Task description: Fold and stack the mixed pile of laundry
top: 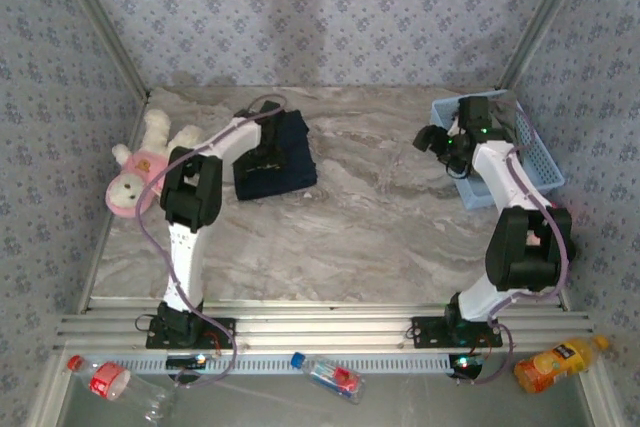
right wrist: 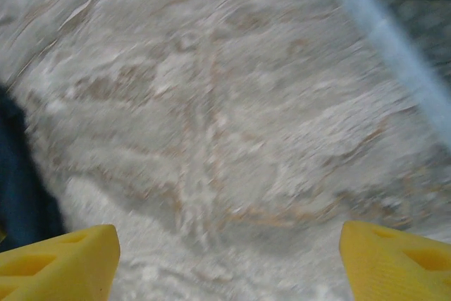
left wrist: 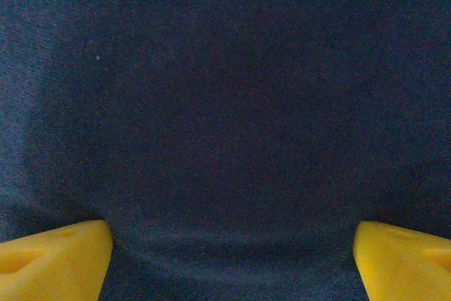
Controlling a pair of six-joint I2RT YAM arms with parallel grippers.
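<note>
Navy garment (top: 285, 152) beneath spread left gripper (left wrist: 231, 248) — right gripper (right wrist: 227, 244) likewise spread.

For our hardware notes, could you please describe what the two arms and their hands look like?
Both the left arm and right arm have white tubular links joined by bulky black joint housings, on black bases. A mauve cable loops along each. The left hand and right hand have blocky yellow fingers with recessed pockets.
</note>
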